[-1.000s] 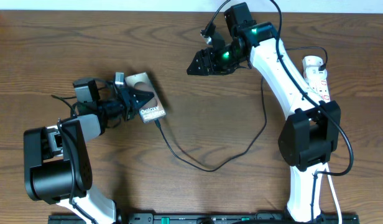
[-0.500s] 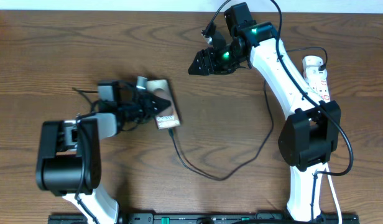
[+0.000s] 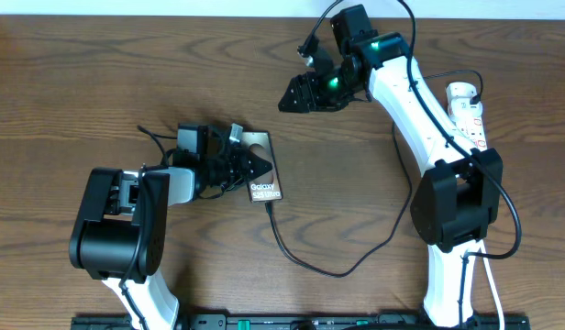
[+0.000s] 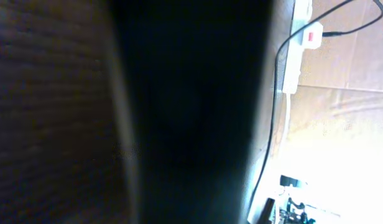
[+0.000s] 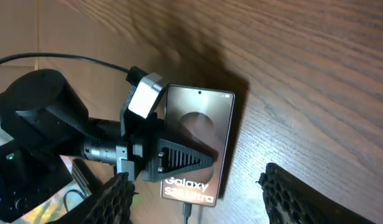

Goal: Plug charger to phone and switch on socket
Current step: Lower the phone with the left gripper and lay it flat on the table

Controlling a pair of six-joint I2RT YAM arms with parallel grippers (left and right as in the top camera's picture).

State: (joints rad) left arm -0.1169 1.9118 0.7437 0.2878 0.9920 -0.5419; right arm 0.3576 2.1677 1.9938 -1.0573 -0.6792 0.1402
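Over the wooden table (image 3: 81, 73), left of centre in the overhead frame, lettering up: the phone (image 3: 267, 180). Joined at its lower short edge to the connector of the charger (image 3: 340, 272), with the thin black cable looping through the lower middle and up toward the right side.

Laid across the phone's bronze face: the left gripper (image 3: 261, 168). Impossible to tell whether gripping the phone, bearing down or merely resting.

In the upper middle, over bare wood and well apart from the phone: the right gripper (image 3: 294, 94), jaws apart and empty.

At the right edge, partly behind the right arm: the white power strip (image 3: 466, 103), with a red switch (image 4: 311, 36) near its end in the left wrist view.

Judged as past the plugging step, or nearly so, with the connector's seating too small to confirm. Left to do: switching on the strip. Calls next for carrying the right gripper over to the strip and pressing one fingertip squarely on the red switch, without dragging the strip or snagging the cable beside it.
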